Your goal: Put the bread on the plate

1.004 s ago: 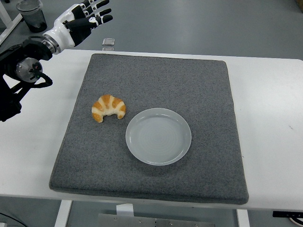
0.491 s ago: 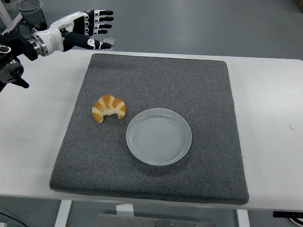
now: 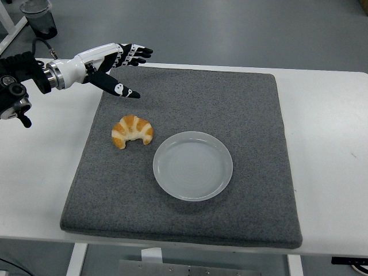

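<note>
One white table (image 3: 322,144) fills most of your frame, its near edge running along the bottom. On it you have a large square mat of dark grey felt (image 3: 190,103), taking up the centre and reaching almost to the near edge.

Your left arm comes in from the upper left of the frame, black at the joints with a white forearm shell. Its black-and-white five-fingered hand (image 3: 115,63) hangs over the mat's upper-left corner. You can see the fingers spread and extended toward the right, the thumb pointing down and right, with nothing held between them. The hand is above and a little left of the bread, clearly apart from it.

Just below the middle of the frame you have a round, shallow, pale grey-white plate (image 3: 192,165) lying flat on the mat, with nothing on it.

Left of centre lies the bread, a golden-brown crescent-shaped croissant (image 3: 132,131) with paler stripes. It rests on the mat just up and left of the plate, near its rim but not touching it, with the curve's open side facing the bottom of the frame.

In the upper-left corner, off the table, you can make out a dark translucent cup (image 3: 39,17) on the grey floor.
</note>
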Tool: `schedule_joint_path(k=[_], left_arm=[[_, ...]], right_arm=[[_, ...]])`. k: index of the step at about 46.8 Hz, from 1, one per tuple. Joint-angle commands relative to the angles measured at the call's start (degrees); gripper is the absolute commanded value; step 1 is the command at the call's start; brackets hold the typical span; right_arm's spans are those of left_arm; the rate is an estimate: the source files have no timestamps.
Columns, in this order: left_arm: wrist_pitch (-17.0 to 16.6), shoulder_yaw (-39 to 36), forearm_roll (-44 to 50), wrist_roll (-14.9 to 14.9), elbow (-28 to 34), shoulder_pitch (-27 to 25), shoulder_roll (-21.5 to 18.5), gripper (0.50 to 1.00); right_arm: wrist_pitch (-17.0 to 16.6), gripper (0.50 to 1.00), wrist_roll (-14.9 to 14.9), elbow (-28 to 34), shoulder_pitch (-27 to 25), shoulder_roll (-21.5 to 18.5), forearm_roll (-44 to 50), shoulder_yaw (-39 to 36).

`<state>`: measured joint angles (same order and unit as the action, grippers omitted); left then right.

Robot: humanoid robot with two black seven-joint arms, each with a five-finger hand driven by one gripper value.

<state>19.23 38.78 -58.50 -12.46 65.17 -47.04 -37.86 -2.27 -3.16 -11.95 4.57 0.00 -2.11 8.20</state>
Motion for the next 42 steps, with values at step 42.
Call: schedule_joint_path(k=[42], left_arm=[[-3.4,-5.56,-12.78,-0.99,5.94,3.98,-2.75,0.96]], right_arm=[[-0.01,0.932,0.0,0.0,0.0,0.0,0.0,0.06]])
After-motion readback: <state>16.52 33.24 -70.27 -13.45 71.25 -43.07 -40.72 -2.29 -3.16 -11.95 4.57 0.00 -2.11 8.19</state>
